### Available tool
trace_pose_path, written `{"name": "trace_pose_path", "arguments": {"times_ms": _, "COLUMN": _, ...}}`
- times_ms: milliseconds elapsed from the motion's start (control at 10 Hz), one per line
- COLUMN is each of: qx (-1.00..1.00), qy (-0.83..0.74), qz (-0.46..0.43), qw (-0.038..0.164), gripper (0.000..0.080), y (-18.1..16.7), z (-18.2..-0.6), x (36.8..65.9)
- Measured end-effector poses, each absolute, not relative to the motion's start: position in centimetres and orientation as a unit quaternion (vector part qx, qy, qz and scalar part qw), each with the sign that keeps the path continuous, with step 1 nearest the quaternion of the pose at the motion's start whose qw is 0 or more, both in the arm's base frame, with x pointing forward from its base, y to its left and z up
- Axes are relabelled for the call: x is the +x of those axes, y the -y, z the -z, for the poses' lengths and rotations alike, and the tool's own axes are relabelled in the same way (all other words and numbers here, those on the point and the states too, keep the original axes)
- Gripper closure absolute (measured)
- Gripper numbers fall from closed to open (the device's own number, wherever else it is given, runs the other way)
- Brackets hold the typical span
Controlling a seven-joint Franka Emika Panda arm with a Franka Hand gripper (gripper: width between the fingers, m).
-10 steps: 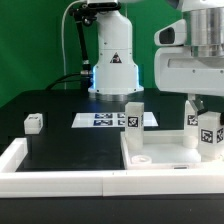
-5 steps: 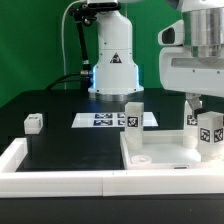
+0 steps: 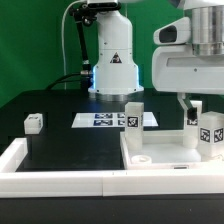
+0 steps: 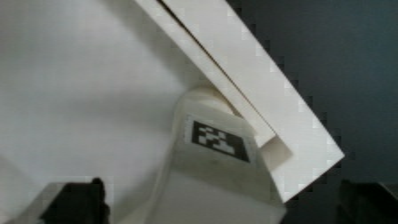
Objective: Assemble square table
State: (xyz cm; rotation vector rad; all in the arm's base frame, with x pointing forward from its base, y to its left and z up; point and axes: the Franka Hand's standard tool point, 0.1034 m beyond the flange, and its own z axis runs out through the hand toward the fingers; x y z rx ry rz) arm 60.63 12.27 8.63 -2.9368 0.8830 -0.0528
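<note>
The white square slab [image 3: 160, 152] lies flat at the exterior view's right, against the border wall. One white tagged leg [image 3: 133, 114] stands on its far left corner. Another tagged leg [image 3: 208, 131] stands at its right side. My gripper [image 3: 192, 108] is around the top of that right leg, open and holding nothing. In the wrist view the leg [image 4: 222, 140] with its tag stands below, between my wide-apart fingertips [image 4: 75, 200], on the slab [image 4: 89, 100]. A third small leg [image 3: 34, 122] lies on the black table at the left. The fourth leg also stands at the slab's right side.
The marker board [image 3: 103, 120] lies flat in front of the robot base [image 3: 113, 65]. The low white border wall [image 3: 60, 180] runs along the front and the left side. Black table [image 3: 70, 145] lies between the loose leg and the slab.
My gripper has opened wider but stayed in place. The legs and slab have not moved.
</note>
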Motion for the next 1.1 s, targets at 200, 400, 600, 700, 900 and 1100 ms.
{"name": "trace_pose_path", "arguments": {"times_ms": 200, "qx": -0.972, "qy": -0.232, "qz": 0.021, "qw": 0.036, "gripper": 0.0151, "y": -12.16, "z": -8.52, "x": 60.58}}
{"name": "trace_pose_path", "arguments": {"times_ms": 400, "qx": -0.987, "qy": -0.154, "qz": 0.025, "qw": 0.03, "gripper": 0.0151, "y": -11.97, "z": -8.52, "x": 60.61}}
{"name": "trace_pose_path", "arguments": {"times_ms": 600, "qx": -0.996, "qy": -0.086, "qz": 0.027, "qw": 0.028, "gripper": 0.0151, "y": -11.82, "z": -8.51, "x": 60.63}}
{"name": "trace_pose_path", "arguments": {"times_ms": 700, "qx": -0.998, "qy": -0.043, "qz": 0.031, "qw": 0.024, "gripper": 0.0151, "y": -11.79, "z": -8.4, "x": 60.67}}
{"name": "trace_pose_path", "arguments": {"times_ms": 900, "qx": -0.999, "qy": 0.026, "qz": 0.035, "qw": 0.014, "gripper": 0.0151, "y": -11.72, "z": -8.22, "x": 60.64}}
{"name": "trace_pose_path", "arguments": {"times_ms": 1100, "qx": -0.996, "qy": 0.081, "qz": 0.036, "qw": 0.01, "gripper": 0.0151, "y": -11.68, "z": -8.22, "x": 60.65}}
